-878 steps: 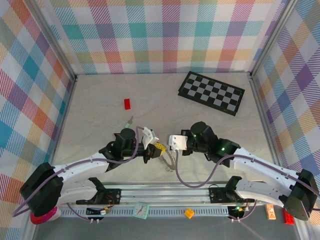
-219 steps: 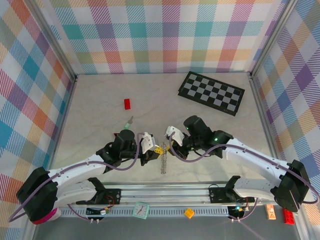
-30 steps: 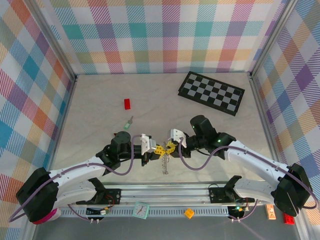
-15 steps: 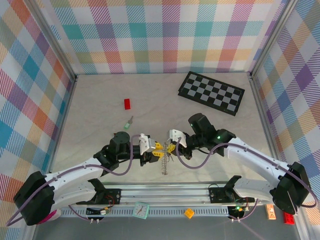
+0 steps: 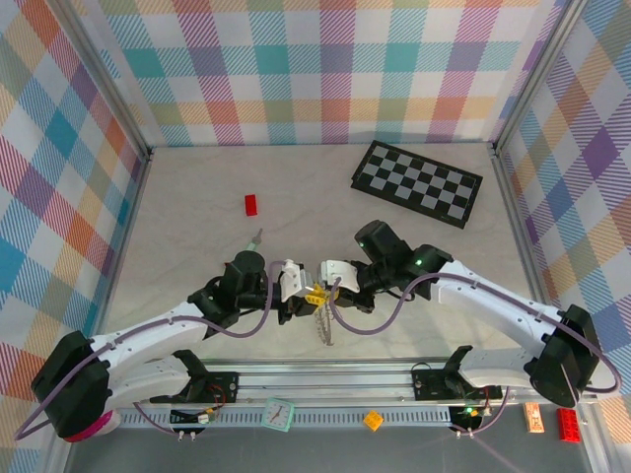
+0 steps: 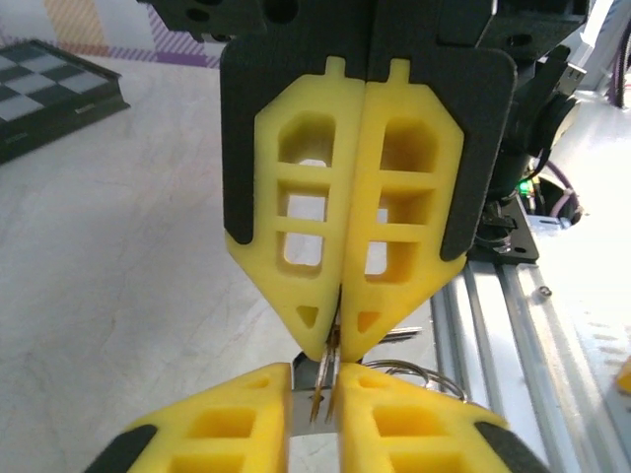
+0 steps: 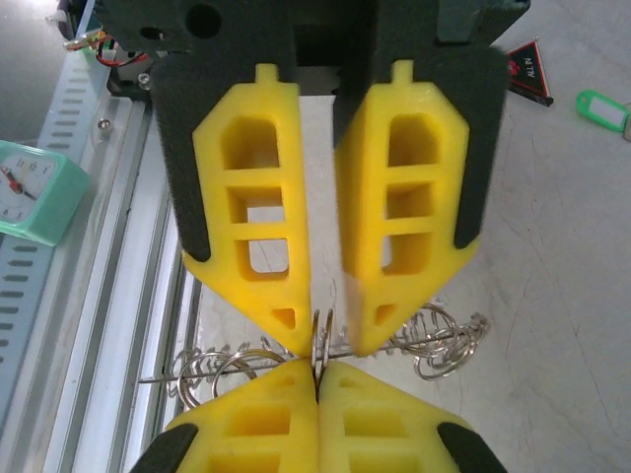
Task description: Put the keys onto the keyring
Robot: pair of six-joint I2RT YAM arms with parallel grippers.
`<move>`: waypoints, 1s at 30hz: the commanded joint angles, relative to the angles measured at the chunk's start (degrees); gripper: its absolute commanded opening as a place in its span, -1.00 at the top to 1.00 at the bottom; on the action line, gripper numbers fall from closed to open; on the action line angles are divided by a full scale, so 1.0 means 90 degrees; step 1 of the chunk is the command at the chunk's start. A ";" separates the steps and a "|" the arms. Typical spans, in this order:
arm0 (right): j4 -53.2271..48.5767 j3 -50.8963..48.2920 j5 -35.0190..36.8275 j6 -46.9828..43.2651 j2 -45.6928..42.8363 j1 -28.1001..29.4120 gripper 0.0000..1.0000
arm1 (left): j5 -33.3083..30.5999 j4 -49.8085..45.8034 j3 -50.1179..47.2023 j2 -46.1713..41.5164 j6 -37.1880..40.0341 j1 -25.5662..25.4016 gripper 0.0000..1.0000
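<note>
The keyring (image 5: 323, 325) is a string of linked silver split rings hanging from the grippers near the table's front. My right gripper (image 7: 317, 379) is shut on one ring (image 7: 320, 340), and the rest of the chain (image 7: 444, 340) trails behind it. My left gripper (image 6: 315, 414) faces it tip to tip, its jaws a narrow gap apart with that ring's wires (image 6: 325, 379) between them. From above, the left gripper (image 5: 310, 296) and right gripper (image 5: 325, 290) meet over the chain. A green-headed key (image 5: 254, 240) lies on the table, apart from both; the same key (image 7: 603, 108) appears left of centre.
A small red brick (image 5: 250, 204) lies at the back left. The chequered board (image 5: 417, 182) sits at the back right. A dark red-edged tag (image 7: 525, 71) lies near the green key. The metal rail (image 5: 325, 379) runs just in front of the grippers.
The right arm's wrist has swung a little to the left, and the meeting fingertips have drifted slightly toward the front. The left jaws have widened since half a second ago.
</note>
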 commanded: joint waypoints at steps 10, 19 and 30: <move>0.0657 -0.0673 -0.0529 0.0850 -0.0689 -0.0352 0.38 | 0.0115 0.0321 -0.0046 -0.0063 0.0152 -0.0071 1.00; 0.0903 -0.0816 -0.0397 0.1003 -0.0573 -0.0380 0.29 | 0.0162 0.0449 -0.0112 -0.0057 0.0200 -0.0087 1.00; 0.0856 -0.0748 -0.0535 0.0858 -0.0419 -0.0378 0.49 | 0.0184 0.0563 -0.0170 -0.0104 0.0218 -0.0096 1.00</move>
